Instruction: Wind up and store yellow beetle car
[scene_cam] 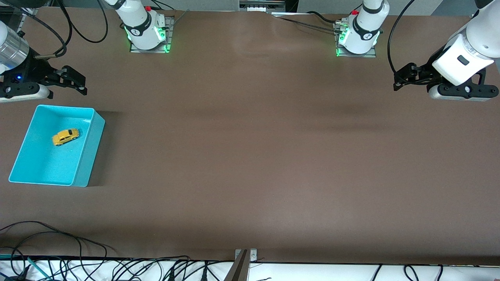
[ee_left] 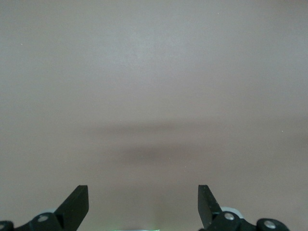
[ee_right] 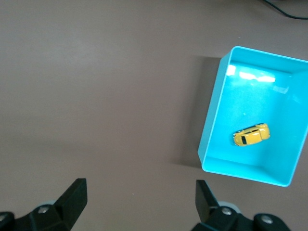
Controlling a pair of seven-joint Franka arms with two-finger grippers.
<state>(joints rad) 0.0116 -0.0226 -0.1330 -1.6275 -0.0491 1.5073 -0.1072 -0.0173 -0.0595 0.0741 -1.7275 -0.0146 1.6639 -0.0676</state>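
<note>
The yellow beetle car lies inside the turquoise bin at the right arm's end of the table. It also shows in the right wrist view, inside the bin. My right gripper is open and empty, up in the air over the bare table just past the bin's edge. My left gripper is open and empty, up over bare table at the left arm's end.
The brown table stretches between the two arms. Both arm bases stand at the top edge. Loose cables lie along the table's edge nearest the front camera.
</note>
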